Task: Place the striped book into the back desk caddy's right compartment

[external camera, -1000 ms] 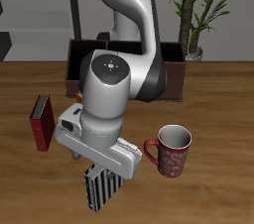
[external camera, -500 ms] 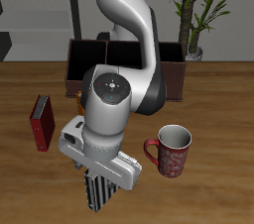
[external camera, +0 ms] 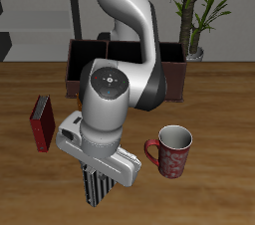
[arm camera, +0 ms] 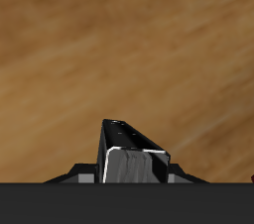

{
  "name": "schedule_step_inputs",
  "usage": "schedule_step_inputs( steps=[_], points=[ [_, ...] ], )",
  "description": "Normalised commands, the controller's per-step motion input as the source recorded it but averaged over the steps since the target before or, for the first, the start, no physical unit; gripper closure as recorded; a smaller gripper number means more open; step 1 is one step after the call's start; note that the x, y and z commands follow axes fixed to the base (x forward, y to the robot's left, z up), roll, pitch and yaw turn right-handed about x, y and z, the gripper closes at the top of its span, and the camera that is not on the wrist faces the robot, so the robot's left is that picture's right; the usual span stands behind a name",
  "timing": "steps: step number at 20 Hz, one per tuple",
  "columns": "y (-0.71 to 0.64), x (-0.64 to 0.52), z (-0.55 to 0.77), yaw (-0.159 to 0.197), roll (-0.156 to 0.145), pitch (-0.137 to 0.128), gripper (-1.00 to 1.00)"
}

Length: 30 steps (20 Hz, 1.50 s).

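Observation:
The striped book (external camera: 95, 185) is held upright in my gripper, just off the table near its front edge. In the wrist view the book's top edge (arm camera: 135, 161) sits close up between the two fingers, and the jaws look closed against its sides. The back desk caddy (external camera: 76, 62) is a long dark brown box at the table's back, mostly hidden behind my arm. Its right compartment (external camera: 72, 72) shows partly, as a dark open top beside the arm.
A red book (external camera: 41, 122) stands upright beside my arm. A red patterned mug (external camera: 173, 150) stands on the other side. A sliver of an orange book (external camera: 77, 97) shows by the caddy. A potted plant (external camera: 194, 15) stands at the back.
My arm has sunk a little and shifted slightly sideways over the striped book, which now shows less below the hand. The other objects have not moved.

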Motion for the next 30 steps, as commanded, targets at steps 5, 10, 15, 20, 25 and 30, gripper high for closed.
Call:
schedule_step_inputs(
  steps=[5,10,15,20,25,30],
  points=[
    [-0.27,-0.06,0.32,0.012,-0.049,-0.025,1.00],
    [-0.27,-0.21,0.50,0.095,-0.031,-0.053,1.00],
    [-0.19,-0.38,0.64,0.062,-0.008,-0.045,1.00],
    [-0.13,-0.45,0.48,0.024,-0.004,0.001,1.00],
    [-0.05,-0.51,0.39,0.037,-0.020,0.003,1.00],
    [-0.02,-0.41,0.20,0.004,-0.017,0.034,1.00]
  ],
)
